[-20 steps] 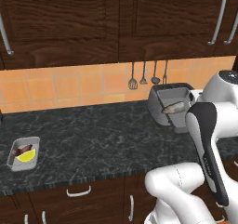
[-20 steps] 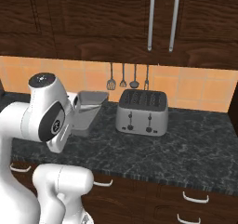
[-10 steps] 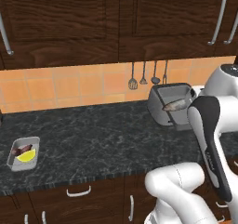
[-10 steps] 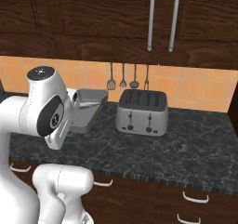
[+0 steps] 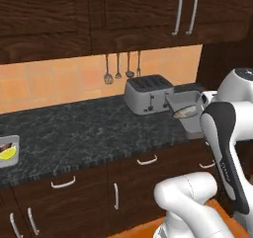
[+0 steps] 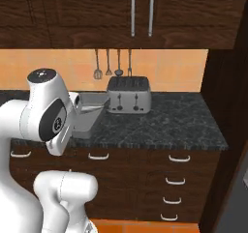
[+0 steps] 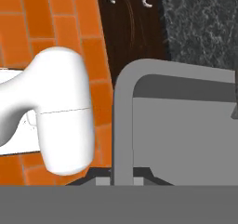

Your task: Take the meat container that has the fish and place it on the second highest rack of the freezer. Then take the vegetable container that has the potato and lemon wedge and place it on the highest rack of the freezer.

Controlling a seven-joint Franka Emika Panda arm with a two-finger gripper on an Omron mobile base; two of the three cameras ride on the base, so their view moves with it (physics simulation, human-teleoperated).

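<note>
A dark speckled worktop (image 5: pixel 99 133) runs under wooden cabinets, with a toaster (image 5: pixel 147 94) at the wall. The gripper (image 7: pixel 122 180) is closed on the rim of the grey container (image 5: pixel 190 111) with the fish (image 5: pixel 186 113), held up at the worktop's right end. A second container (image 5: pixel 8 151) with the lemon wedge (image 5: pixel 7 153) sits far left.

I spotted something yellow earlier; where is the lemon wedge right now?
In the left base view, the small bright yellow lemon wedge lies in a grey tray at the far left of the dark speckled counter.

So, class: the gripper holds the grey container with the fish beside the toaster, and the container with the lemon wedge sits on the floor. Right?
Not quite. The container with the lemon wedge sits on the black counter, as the left base view shows. The rest stands: the gripper holds the fish container beside the toaster.
</note>
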